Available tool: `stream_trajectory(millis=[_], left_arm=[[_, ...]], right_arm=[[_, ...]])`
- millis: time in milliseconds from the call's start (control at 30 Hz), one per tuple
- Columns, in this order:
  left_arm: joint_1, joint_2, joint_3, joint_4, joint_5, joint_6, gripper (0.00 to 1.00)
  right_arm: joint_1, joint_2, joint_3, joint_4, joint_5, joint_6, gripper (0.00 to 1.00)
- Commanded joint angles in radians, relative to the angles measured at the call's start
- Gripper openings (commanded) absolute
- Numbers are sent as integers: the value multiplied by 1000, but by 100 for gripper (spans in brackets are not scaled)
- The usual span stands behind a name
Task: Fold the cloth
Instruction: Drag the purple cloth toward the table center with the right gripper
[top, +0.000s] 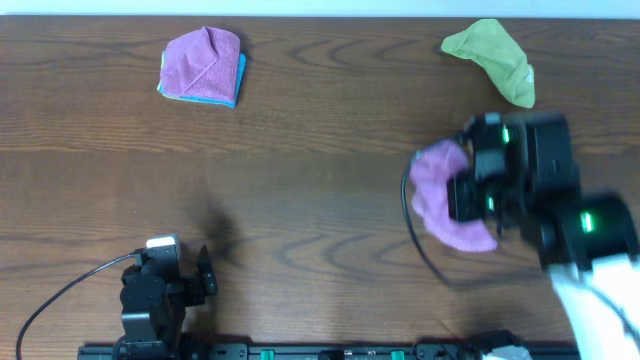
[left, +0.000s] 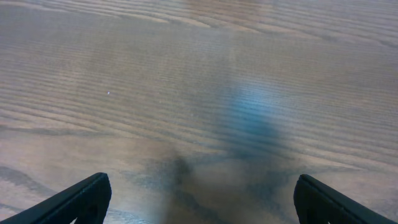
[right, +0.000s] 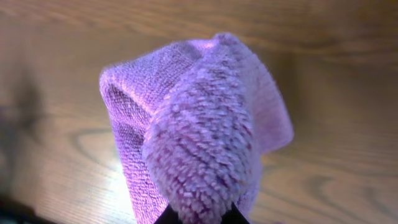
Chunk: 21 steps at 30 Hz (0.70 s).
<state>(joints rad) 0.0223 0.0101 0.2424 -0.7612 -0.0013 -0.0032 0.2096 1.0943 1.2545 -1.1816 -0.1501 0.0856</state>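
The purple cloth (top: 440, 200) hangs bunched over the right of the wooden table, held up by my right arm. My right gripper (top: 462, 190) is shut on the cloth. In the right wrist view the cloth (right: 199, 130) rises in a fuzzy bunch from between the fingertips (right: 199, 216), lifted off the table. My left gripper (top: 205, 272) rests near the front left edge, far from the cloth. It is open and empty, and its two fingers show wide apart over bare wood in the left wrist view (left: 202, 199).
A folded purple cloth on a blue one (top: 203, 66) sits at the back left. A lime-green cloth (top: 495, 58) lies crumpled at the back right, just beyond my right arm. A black cable (top: 415, 225) loops beside the purple cloth.
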Motion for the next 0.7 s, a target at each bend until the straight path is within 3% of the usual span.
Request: stream_trajectory(millis=[0,267,667], left_arm=[[-4,-6,0,-2,-9,-4,95],[-4,-6,0,-2,-8,-4,95],[-4,-6,0,-2,-8,-4,95]], right_arm=[[37,-136,-107,14,-90,2,1],[174,-277,-306,96,-222,135,1],[507,-42,-369,471,-297,229,1]])
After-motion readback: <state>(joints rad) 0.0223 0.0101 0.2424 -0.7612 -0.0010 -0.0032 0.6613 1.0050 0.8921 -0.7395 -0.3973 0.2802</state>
